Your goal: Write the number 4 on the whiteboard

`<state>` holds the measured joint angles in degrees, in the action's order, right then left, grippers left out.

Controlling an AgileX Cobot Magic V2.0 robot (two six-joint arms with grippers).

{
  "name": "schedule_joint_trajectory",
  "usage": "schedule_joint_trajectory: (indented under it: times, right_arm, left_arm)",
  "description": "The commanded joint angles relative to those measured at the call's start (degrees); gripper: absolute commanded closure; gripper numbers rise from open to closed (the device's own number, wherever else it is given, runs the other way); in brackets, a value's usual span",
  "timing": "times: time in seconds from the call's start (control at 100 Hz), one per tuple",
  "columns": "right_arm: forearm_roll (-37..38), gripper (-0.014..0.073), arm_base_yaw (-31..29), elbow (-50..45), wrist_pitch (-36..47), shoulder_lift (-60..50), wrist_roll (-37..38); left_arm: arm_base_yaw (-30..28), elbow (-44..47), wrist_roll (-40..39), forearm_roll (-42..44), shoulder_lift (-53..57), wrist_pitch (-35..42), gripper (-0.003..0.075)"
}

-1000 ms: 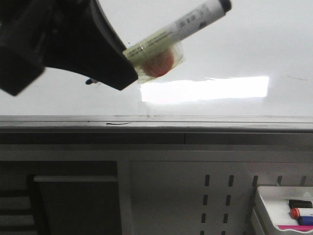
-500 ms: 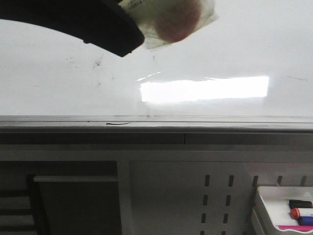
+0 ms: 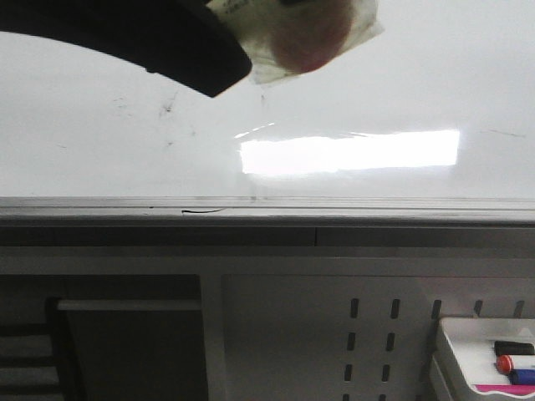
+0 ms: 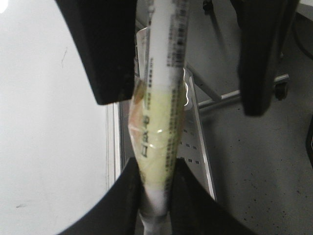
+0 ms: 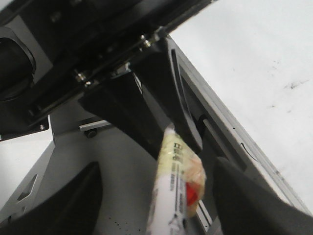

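My left gripper [image 4: 156, 171] is shut on a white marker [image 4: 159, 122] whose barrel is wrapped in yellowish tape with a red blob [image 3: 313, 38]. In the front view the left gripper [image 3: 221, 71] is at the top left, above the whiteboard [image 3: 401, 83], and the marker's tip is out of frame. My right gripper [image 5: 156, 169] is open, one finger on each side of the marker [image 5: 171, 200] without touching it. Its black fingers [image 4: 112, 73] also show in the left wrist view. No number 4 shows on the board, only faint smudges [image 3: 171, 104].
A bright rectangular glare [image 3: 351, 152] lies on the board. A short curved black line [image 3: 203, 210] sits on the grey rim [image 3: 334, 205]. A white tray of coloured markers [image 3: 468, 351] stands at the lower right, in front of a perforated panel [image 3: 368, 342].
My left gripper has lifted the marker upward in the front view, so its cap end has left the frame. Smudges it hid now show. Little movement in the last half second.
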<state>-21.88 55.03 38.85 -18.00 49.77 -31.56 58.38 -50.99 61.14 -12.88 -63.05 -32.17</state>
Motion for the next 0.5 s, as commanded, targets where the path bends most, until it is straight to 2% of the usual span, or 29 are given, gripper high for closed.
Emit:
schedule_joint_trajectory:
  times: [0.0, 0.3, 0.49]
  right_arm:
    - [-1.4, 0.0158, 0.1, 2.1, 5.1, 0.9, -0.7]
    - [-2.5, 0.0174, 0.1, 2.1, 6.8, 2.0, -0.7]
    - [-2.8, 0.0365, 0.1, 2.1, 6.8, 2.0, -0.7]
  left_arm:
    - [0.4, -1.9, -0.2, -0.9, 1.3, 3.5, 0.0741]
    - [0.4, -1.9, -0.2, -1.1, 1.3, 3.5, 0.074]
    - [0.4, -1.9, -0.2, -1.3, 1.3, 3.5, 0.074]
